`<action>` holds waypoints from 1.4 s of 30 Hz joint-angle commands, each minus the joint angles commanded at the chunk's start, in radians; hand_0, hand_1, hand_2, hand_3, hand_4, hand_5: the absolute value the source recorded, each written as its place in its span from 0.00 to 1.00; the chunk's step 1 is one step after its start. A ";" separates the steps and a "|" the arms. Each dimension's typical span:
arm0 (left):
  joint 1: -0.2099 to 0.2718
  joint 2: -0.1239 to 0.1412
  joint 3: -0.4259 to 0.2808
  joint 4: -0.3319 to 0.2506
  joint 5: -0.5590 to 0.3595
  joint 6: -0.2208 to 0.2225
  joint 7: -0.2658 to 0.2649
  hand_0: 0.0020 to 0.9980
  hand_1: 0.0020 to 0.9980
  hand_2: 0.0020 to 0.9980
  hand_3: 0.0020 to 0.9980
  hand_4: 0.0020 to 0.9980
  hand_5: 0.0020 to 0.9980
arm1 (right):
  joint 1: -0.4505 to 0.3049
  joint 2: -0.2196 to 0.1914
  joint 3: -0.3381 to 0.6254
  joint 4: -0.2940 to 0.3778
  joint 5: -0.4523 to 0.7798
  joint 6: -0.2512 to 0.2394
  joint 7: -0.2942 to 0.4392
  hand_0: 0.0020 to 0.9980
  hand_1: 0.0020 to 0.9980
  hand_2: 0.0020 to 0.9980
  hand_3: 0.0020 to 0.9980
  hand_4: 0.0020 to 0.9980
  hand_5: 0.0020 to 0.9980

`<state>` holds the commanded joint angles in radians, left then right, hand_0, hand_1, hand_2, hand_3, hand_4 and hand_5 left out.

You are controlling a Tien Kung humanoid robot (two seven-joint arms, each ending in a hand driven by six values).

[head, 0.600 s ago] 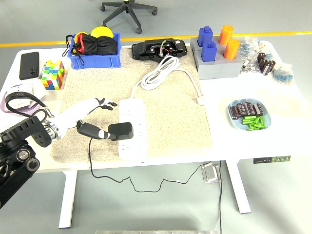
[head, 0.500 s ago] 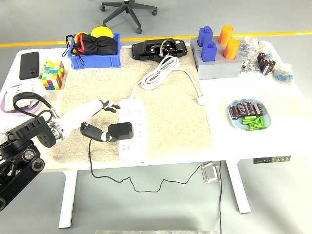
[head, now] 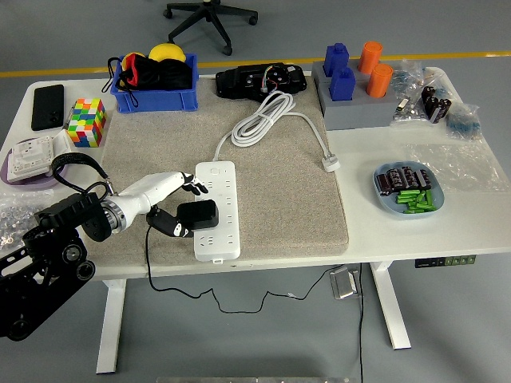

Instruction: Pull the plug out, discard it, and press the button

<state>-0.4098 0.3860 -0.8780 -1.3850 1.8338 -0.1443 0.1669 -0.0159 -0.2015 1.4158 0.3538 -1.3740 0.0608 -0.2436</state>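
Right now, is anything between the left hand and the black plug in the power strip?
Nothing visible. The left hand hovers just above and left of the black plug, which sits in the white power strip; only bare mat lies between them.

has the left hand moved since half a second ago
Yes. The left hand has reached further right toward the white power strip; its fingers now sit at the strip's left edge, just above the black plug.

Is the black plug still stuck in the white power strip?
Yes, in. The black plug sits on the white power strip; the left hand reaches beside it, not gripping.
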 joint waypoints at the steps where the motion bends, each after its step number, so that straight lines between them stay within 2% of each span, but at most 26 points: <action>1: -0.002 -0.001 0.002 0.000 -0.003 0.001 0.000 0.66 0.63 0.60 0.64 1.00 0.00 | 0.000 0.000 0.000 0.000 0.000 0.000 0.000 0.80 0.76 0.75 0.76 0.80 0.86; 5: -0.010 -0.006 0.017 0.001 -0.018 0.003 0.000 0.66 0.63 0.60 0.64 1.00 0.00 | -0.001 0.000 0.003 -0.001 -0.001 0.000 0.000 0.80 0.76 0.75 0.76 0.80 0.86; 6: -0.012 -0.007 0.020 0.002 -0.020 0.003 0.000 0.56 0.57 0.58 0.66 1.00 0.00 | -0.001 0.000 0.003 -0.001 -0.001 0.000 0.000 0.80 0.75 0.75 0.76 0.80 0.86; 11: -0.018 -0.013 0.035 0.009 -0.024 0.007 0.005 0.56 0.57 0.58 0.66 1.00 0.00 | -0.001 -0.001 0.002 -0.001 -0.002 0.000 0.000 0.80 0.75 0.75 0.76 0.80 0.86; 12: -0.020 -0.014 0.039 0.012 -0.022 0.010 0.006 0.43 0.49 0.54 0.62 0.95 0.00 | -0.001 -0.001 0.002 -0.001 -0.002 0.000 0.000 0.79 0.75 0.75 0.76 0.80 0.86; 17: -0.028 -0.018 0.050 0.022 -0.025 0.030 0.003 0.43 0.49 0.54 0.62 0.95 0.00 | -0.002 -0.002 0.001 -0.001 -0.003 0.000 0.000 0.79 0.75 0.75 0.76 0.80 0.86; 18: -0.030 -0.019 0.051 0.024 -0.026 0.040 0.000 0.37 0.42 0.49 0.58 0.86 0.00 | -0.002 -0.002 0.000 -0.001 -0.003 0.000 0.000 0.80 0.75 0.75 0.76 0.80 0.86; 23: -0.041 -0.024 0.059 0.032 -0.026 0.051 0.005 0.37 0.42 0.49 0.58 0.86 0.00 | -0.001 -0.002 0.001 -0.002 -0.005 0.000 0.000 0.80 0.75 0.75 0.76 0.80 0.86; 24: -0.042 -0.025 0.060 0.034 -0.026 0.052 0.007 0.36 0.35 0.44 0.57 0.78 0.00 | -0.001 -0.002 0.001 -0.002 -0.005 0.000 0.000 0.80 0.76 0.75 0.75 0.80 0.86; 29: -0.048 -0.029 0.069 0.043 -0.021 0.052 0.013 0.36 0.35 0.44 0.57 0.78 0.00 | -0.001 -0.002 0.003 -0.002 -0.005 0.000 0.000 0.80 0.76 0.75 0.75 0.80 0.86; 30: -0.049 -0.029 0.071 0.044 -0.022 0.052 0.013 0.37 0.31 0.40 0.56 0.76 0.00 | -0.001 -0.002 0.004 -0.002 -0.007 0.000 0.000 0.79 0.75 0.75 0.75 0.80 0.86; 42: -0.048 -0.025 0.050 0.025 -0.050 0.067 -0.007 0.34 0.30 0.38 0.54 0.72 0.00 | -0.003 -0.002 0.003 -0.002 -0.008 0.000 0.000 0.80 0.75 0.75 0.75 0.80 0.86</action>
<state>-0.4580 0.3613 -0.8284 -1.3600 1.7839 -0.0773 0.1602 -0.0185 -0.2033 1.4190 0.3514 -1.3819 0.0611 -0.2436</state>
